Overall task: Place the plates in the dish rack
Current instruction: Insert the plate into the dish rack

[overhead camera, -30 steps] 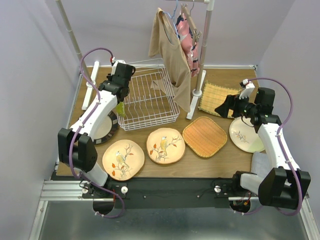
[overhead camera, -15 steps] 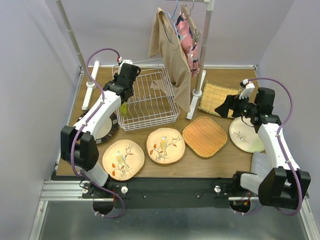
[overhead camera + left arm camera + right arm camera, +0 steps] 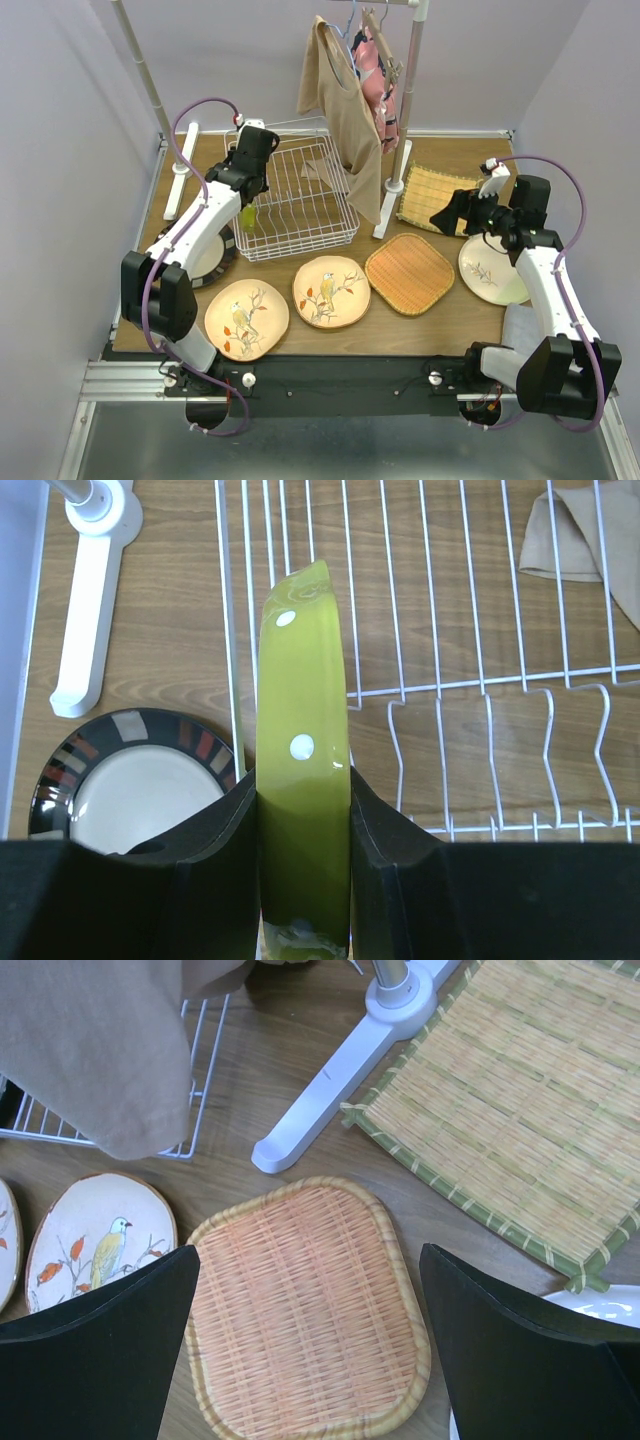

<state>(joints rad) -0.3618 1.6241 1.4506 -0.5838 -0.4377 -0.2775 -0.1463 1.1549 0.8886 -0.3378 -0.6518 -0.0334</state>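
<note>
Left gripper (image 3: 303,815): jaws clamped on the lime plate (image 3: 303,710), which is held on edge with its rim pointing straight away from the gripper.
Plate's long axis: parallel to the floor wires of the rack (image 3: 470,688), over the strip just inside its side wall.
Divider prongs: a short way sideways of the plate, toward the rack's middle. Judged to be the slot to aim for.
Dark-rimmed plate (image 3: 130,790): beyond that wall, flat on the tabletop (image 3: 150,600).
Right gripper (image 3: 310,1255): jaws wide apart, holding nothing, above the orange plate (image 3: 300,1330). It is well apart from the rack, so the left arm is the nearer.
</note>
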